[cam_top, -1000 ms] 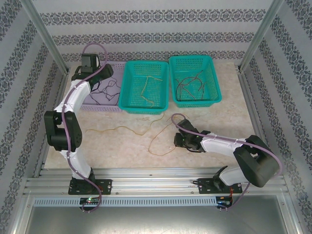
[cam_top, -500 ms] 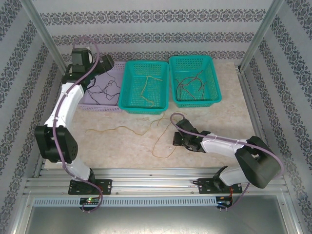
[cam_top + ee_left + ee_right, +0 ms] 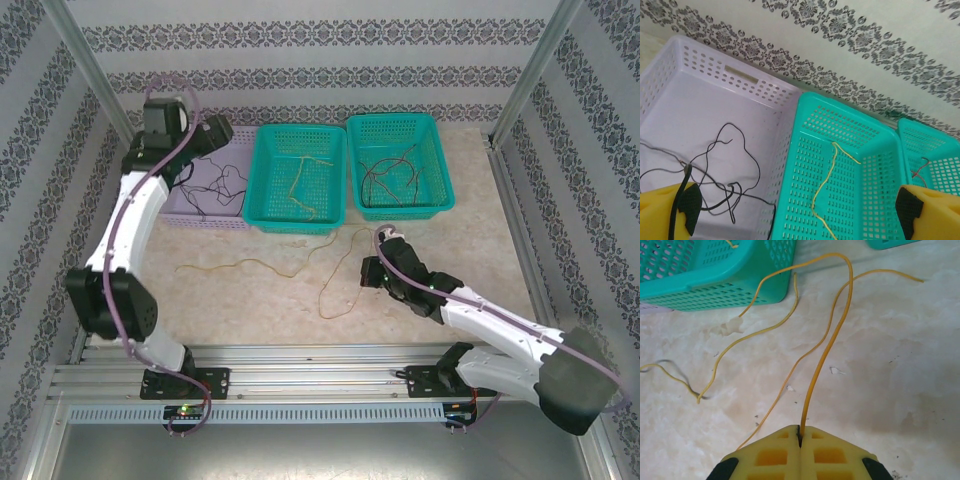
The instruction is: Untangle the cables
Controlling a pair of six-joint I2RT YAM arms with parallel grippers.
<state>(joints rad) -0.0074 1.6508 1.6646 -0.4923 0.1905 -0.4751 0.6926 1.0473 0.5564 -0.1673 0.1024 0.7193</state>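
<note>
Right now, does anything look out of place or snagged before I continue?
Yes. A black cable from the lilac basket seems draped over one finger of the open left gripper. Orange cables sprawl loose on the table, one pinched in the right gripper.

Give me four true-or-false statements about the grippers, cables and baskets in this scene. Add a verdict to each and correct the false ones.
1. The right gripper is shut on an orange cable. True.
2. The left gripper is shut. False: its jaws stand wide open above the lilac basket.
3. Black cables lie in the lilac basket. True.
4. The middle teal basket is empty. False: a yellow cable lies in it.
</note>
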